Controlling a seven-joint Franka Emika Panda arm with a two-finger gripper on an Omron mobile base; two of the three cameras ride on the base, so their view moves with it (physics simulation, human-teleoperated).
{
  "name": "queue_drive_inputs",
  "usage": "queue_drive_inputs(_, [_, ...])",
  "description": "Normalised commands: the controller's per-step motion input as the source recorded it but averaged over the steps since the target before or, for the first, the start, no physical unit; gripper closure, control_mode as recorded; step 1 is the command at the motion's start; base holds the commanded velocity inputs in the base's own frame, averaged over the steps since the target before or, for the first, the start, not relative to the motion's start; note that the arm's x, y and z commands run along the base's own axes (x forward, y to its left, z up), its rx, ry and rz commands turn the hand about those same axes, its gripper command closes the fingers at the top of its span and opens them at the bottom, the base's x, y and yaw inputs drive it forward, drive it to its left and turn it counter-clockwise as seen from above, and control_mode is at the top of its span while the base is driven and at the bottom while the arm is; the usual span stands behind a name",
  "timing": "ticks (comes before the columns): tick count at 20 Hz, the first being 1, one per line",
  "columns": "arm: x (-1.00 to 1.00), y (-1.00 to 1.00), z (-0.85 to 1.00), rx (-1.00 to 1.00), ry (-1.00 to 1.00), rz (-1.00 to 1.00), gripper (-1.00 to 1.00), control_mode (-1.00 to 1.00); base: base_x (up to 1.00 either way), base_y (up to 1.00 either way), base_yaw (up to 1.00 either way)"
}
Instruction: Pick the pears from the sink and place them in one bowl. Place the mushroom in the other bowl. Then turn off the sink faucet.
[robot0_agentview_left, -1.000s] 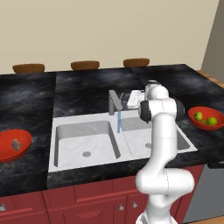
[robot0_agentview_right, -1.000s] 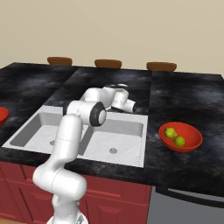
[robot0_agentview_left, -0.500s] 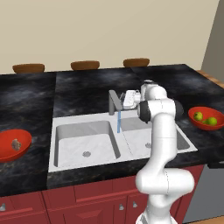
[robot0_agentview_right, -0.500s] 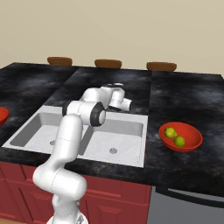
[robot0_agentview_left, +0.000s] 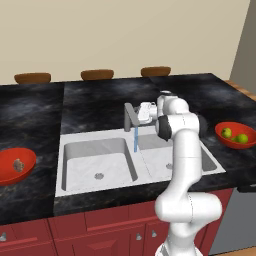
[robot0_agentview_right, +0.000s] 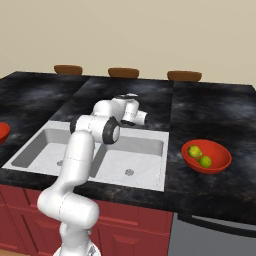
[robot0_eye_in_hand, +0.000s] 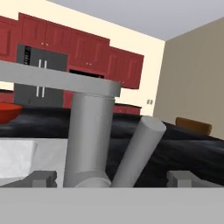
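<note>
Standing at the back rim of the sink (robot0_agentview_left: 80, 172), between its two basins, the sink faucet (robot0_agentview_left: 131, 116) is still running: a thin blue stream of water (robot0_agentview_left: 135, 140) drops from its spout toward the divider. The gripper (robot0_agentview_left: 143, 112) sits just beside the faucet on its right, pointed sideways at it, and the hand view shows the grey upright post and the slanting lever handle (robot0_eye_in_hand: 136, 151) rising close in front, framed between the two dark fingertips (robot0_eye_in_hand: 43, 178), which stand wide apart and clasp nothing. Whether either fingertip touches the handle cannot be told. In the right base view the gripper (robot0_agentview_right: 141, 119) lies at the sink's rear edge with the white arm bent over the basins. Both pears (robot0_agentview_left: 234, 135) rest side by side in the red bowl (robot0_agentview_left: 226, 140) on the black counter (robot0_agentview_left: 100, 100) to the right of the sink, well apart from the hand. The mushroom (robot0_agentview_left: 18, 164) lies in the other red bowl (robot0_agentview_left: 10, 175) on the counter at the far left. Three brown stools (robot0_agentview_left: 97, 74) line the counter's far edge.
</note>
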Motion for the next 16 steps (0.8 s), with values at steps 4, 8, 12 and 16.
queue_drive_inputs(4, [0.12,0.48,0.12,0.0,0.0,0.03,-1.0,-1.0,0.0,0.0,0.0])
queue_drive_inputs(8, [0.12,0.57,0.18,0.0,0.0,0.08,-1.0,-1.0,0.0,0.0,0.0])
queue_drive_inputs(12, [0.12,0.59,0.18,0.0,0.0,0.09,-1.0,-1.0,0.0,0.0,0.0])
queue_drive_inputs(16, [0.07,0.57,0.11,0.0,0.0,0.08,-1.0,-1.0,0.0,0.0,0.0])
